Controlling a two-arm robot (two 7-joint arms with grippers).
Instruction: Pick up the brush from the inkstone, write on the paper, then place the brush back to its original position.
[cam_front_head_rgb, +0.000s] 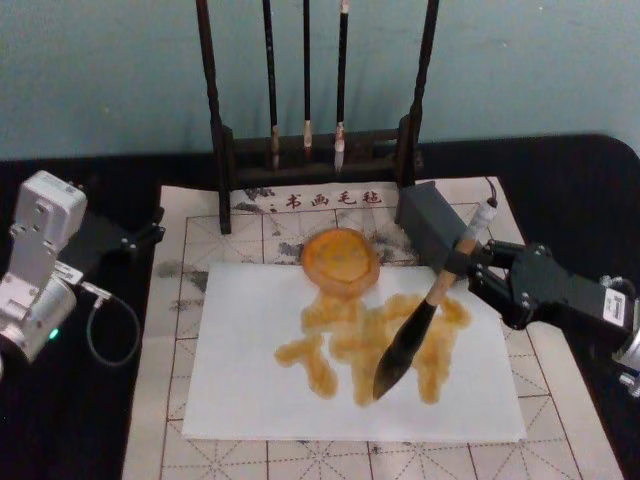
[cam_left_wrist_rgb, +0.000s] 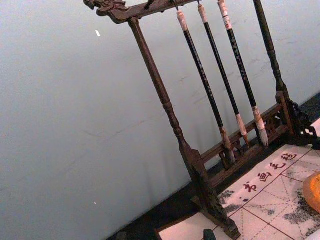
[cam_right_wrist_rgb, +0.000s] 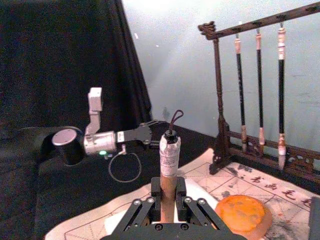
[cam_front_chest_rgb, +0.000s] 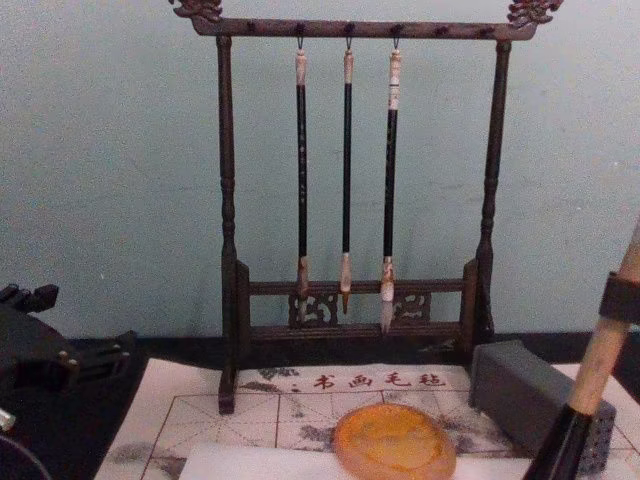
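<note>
The right gripper (cam_front_head_rgb: 462, 265), jaws clamped on the brush (cam_front_head_rgb: 410, 335) whose tip rests on the paper (cam_front_head_rgb: 250, 390) near-right of the inkstone (cam_front_head_rgb: 340, 258), left gripper (cam_front_head_rgb: 140, 237) parked far left, could smear strokes or drag the sheet by pressing harder.

1. I see the brush (cam_front_head_rgb: 420, 320) gripped by the right hand (cam_front_head_rgb: 462, 262) on its tan shaft, just above the thick black section. It is tilted, with the whitish cap up and far right and the dark pointed tuft down and near left. The tip is over the paper's right half, at the edge of the amber strokes; I cannot tell if it touches.
2. The inkstone (cam_front_head_rgb: 340, 258) is a round, glossy orange-amber dish. It lies flat, overlapping the middle of the paper's far edge.
3. The paper (cam_front_head_rgb: 250, 390) is a white sheet lying flat, with blotchy amber strokes across its middle and right.
</note>
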